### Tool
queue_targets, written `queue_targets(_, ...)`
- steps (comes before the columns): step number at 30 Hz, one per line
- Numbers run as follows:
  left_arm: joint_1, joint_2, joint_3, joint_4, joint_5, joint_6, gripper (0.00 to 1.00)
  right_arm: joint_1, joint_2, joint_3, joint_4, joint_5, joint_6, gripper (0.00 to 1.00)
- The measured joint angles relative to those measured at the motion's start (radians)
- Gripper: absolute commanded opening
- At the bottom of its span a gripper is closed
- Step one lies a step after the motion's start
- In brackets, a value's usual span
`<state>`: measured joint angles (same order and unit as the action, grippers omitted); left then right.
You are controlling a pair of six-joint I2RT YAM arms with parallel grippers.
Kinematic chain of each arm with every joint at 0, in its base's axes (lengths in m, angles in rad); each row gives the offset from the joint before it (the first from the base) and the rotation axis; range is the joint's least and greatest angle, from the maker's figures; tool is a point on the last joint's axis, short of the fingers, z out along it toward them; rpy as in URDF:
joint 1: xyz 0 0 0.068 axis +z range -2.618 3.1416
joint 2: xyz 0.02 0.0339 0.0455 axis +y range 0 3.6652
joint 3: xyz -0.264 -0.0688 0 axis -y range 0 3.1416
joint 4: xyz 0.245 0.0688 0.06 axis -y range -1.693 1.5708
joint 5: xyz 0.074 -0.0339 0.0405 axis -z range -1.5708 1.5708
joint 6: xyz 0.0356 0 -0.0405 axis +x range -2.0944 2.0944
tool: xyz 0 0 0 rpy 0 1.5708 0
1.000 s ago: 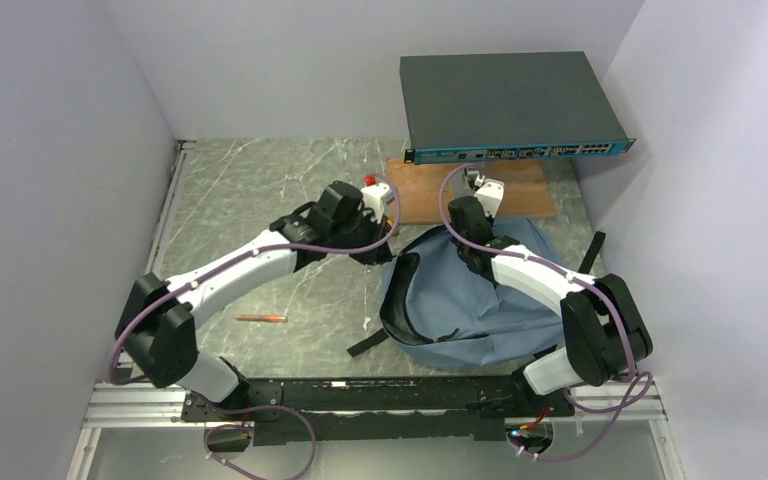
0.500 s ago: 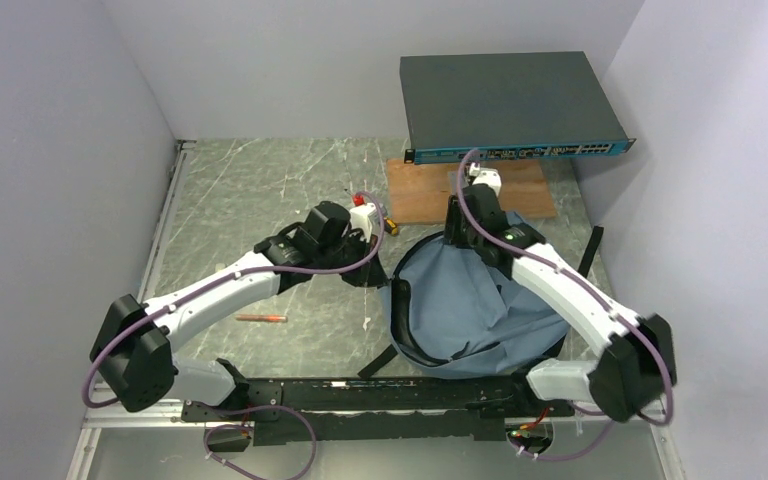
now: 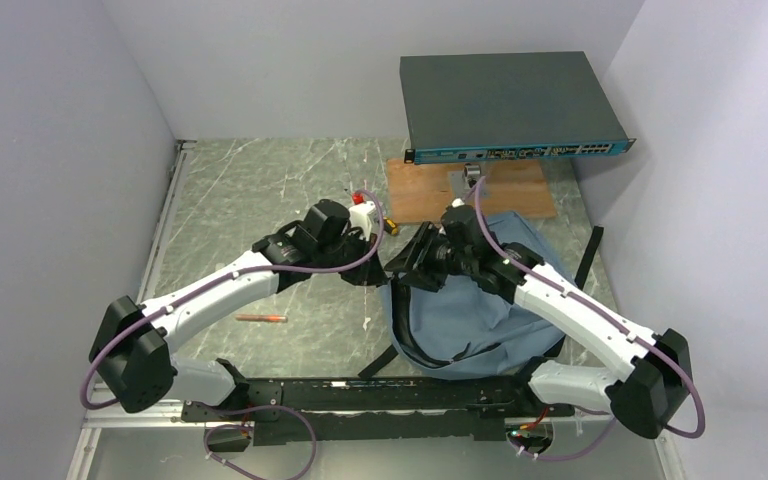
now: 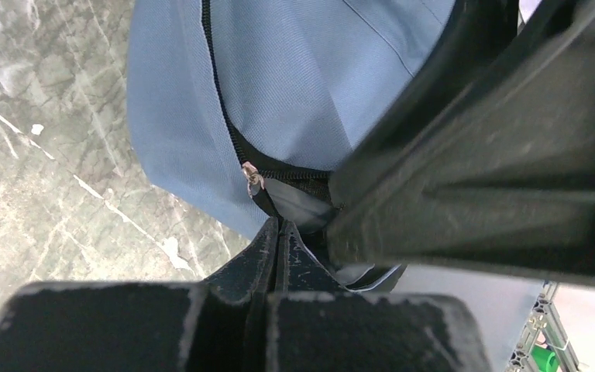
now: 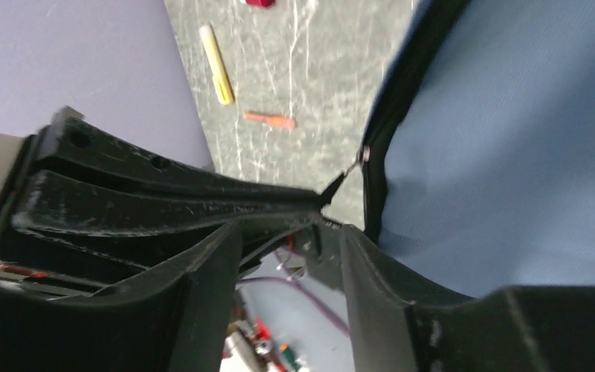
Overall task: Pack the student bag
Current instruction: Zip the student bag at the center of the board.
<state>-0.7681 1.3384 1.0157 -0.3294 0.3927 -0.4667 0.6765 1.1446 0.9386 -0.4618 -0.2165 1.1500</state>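
The student bag (image 3: pixel 480 305), blue-grey with black zipper trim, lies on the table in front of the right arm. My left gripper (image 3: pixel 380 270) is at the bag's left edge. Its jaws are shut (image 4: pixel 279 232) on the dark pull tab hanging from the zipper slider (image 4: pixel 252 180). My right gripper (image 3: pixel 412 266) hangs open just right of it, above the bag's rim. In the right wrist view its fingers (image 5: pixel 364 267) stand apart with nothing between them, and the left gripper's fingers (image 5: pixel 163 203) cross in front, reaching to the zipper slider (image 5: pixel 362 155).
A grey network switch (image 3: pixel 510 105) sits raised at the back, above a wooden board (image 3: pixel 430 190). An orange pen (image 3: pixel 261 318) lies left of the bag, and the right wrist view also shows a yellow pen (image 5: pixel 218 53). Walls close in on both sides.
The right gripper has opened and swung from the bag's far edge leftward to beside the left gripper. The left arm drew back slightly, still holding the zipper pull.
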Motion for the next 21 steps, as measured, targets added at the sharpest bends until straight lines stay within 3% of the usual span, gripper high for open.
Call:
queue_targets(4,0.0,-0.01,0.0,-0.019,-0.025,0.009,0.0,0.063,0.005,-0.002,-0.032,0.02,0.183,0.4)
queue_targets(10,0.0,-0.042,0.0,-0.044,-0.045,0.033,0.0,0.071,0.005,-0.102,0.011,0.034,0.428,0.4)
queue_targets(21,0.001,-0.044,-0.015,-0.055,-0.042,0.058,0.0,0.064,0.124,-0.108,0.071,0.039,0.574,0.39)
